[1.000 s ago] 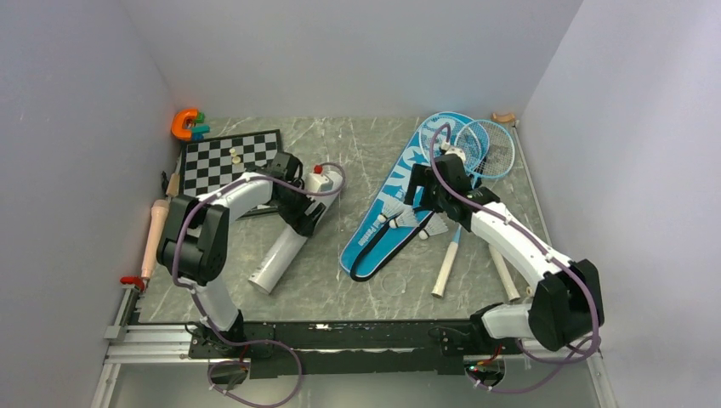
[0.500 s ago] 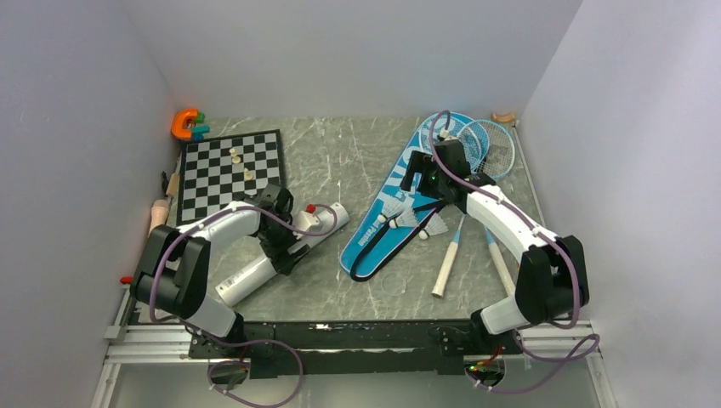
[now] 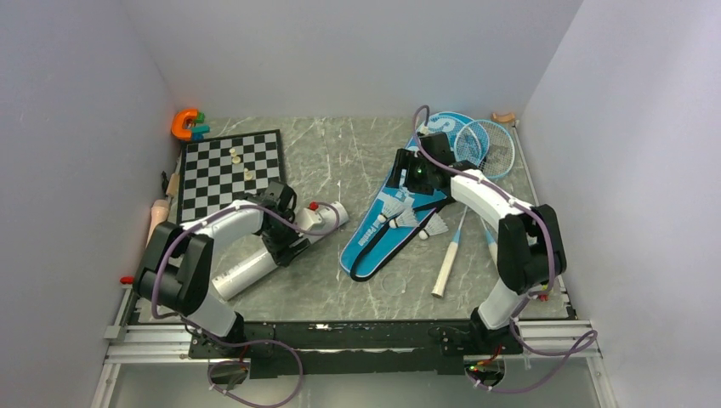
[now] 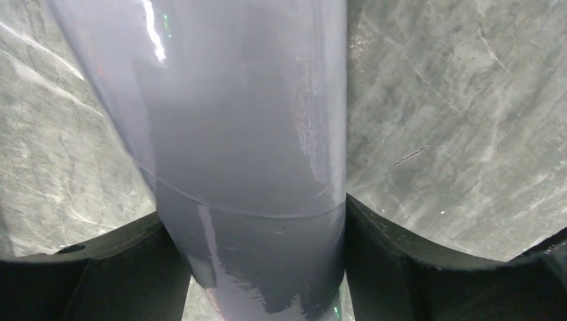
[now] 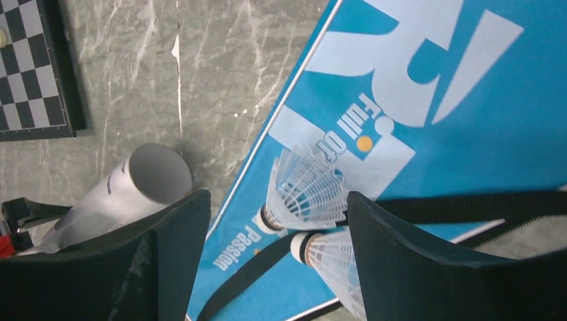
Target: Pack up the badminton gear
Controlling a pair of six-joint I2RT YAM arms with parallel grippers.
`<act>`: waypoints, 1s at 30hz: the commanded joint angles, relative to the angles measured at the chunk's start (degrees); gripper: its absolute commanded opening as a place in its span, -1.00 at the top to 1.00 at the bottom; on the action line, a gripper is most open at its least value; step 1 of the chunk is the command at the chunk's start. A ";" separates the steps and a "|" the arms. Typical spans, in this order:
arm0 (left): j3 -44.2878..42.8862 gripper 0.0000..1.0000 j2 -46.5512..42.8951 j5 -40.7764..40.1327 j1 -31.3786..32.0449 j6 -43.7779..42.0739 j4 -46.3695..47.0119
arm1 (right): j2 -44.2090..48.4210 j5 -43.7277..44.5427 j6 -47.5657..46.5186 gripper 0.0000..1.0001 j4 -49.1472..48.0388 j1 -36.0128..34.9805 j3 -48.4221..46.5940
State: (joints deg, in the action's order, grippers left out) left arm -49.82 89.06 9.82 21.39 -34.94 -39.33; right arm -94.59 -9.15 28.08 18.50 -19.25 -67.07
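On the grey marbled table (image 3: 340,161) the pale-grey tube (image 3: 246,272) lies on its side at about 8 o'clock from the centre, one end pointing to 7 o'clock and the other to 2 o'clock. The left gripper (image 4: 253,214) straddles it near the middle. In the wrist view the tube fills the whole gap, and both fingers, spread wide, press against its sides. The blue bag (image 3: 374,231) lies flat right of centre, its broad end at 1 o'clock and its narrow end toward 6 o'clock, with its black strap (image 5: 468,204) trailing across it. The two light-blue rackets (image 3: 491,149) rest with their heads at 1 to 2 o'clock, overlapping the bag's broad end. Their shafts run toward 5 o'clock, and one white handle (image 3: 444,272) lies just beside the bag's narrow half. The right gripper (image 5: 275,197) hangs over the bag's middle, fingers wide apart and holding nothing. A white shuttlecock (image 5: 304,190) lies on the bag between them, and a second shuttlecock (image 5: 334,264) touches it at the 5 o'clock side. The chessboard (image 3: 229,170) sits at 10 o'clock, well apart from the bag.
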 commanded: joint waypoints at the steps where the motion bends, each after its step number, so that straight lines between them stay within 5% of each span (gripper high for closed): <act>1: 2.63 -0.47 -3.37 -0.43 0.80 -2.78 0.65 | -4.39 -3.42 -2.40 -0.50 -1.91 0.09 -5.14; 5: 2.80 -0.32 -9.99 -1.00 0.85 -5.07 -3.48 | -7.72 -5.79 -4.14 -0.33 -0.83 0.08 -7.67; 10: 3.66 0.20 -18.71 -0.48 0.84 -6.23 -8.50 | -9.00 -8.92 -4.76 -0.30 -1.60 0.23 -7.05; 17: 3.72 0.20 -24.30 -0.03 0.85 -5.23 -12.11 | -9.12 -12.42 -3.66 0.00 -3.44 0.33 -3.89; 22: 4.34 0.47 -28.55 -0.35 0.85 -5.32 -10.75 | -9.87 -13.72 -3.82 0.09 -2.40 0.35 -2.88; 26: 3.60 0.49 -30.85 0.77 0.80 -4.89 -11.37 | -9.02 -13.86 -3.92 0.15 -2.57 0.40 -1.49; 30: 3.77 0.60 -31.88 1.94 0.80 -4.09 -10.74 | -8.31 -14.29 -3.64 0.62 -2.86 0.40 -1.16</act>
State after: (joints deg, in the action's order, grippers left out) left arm -45.19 58.87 9.45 22.00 -39.55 -50.72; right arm -104.07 -21.78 24.49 17.06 -19.16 -68.60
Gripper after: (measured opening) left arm 0.698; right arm 0.298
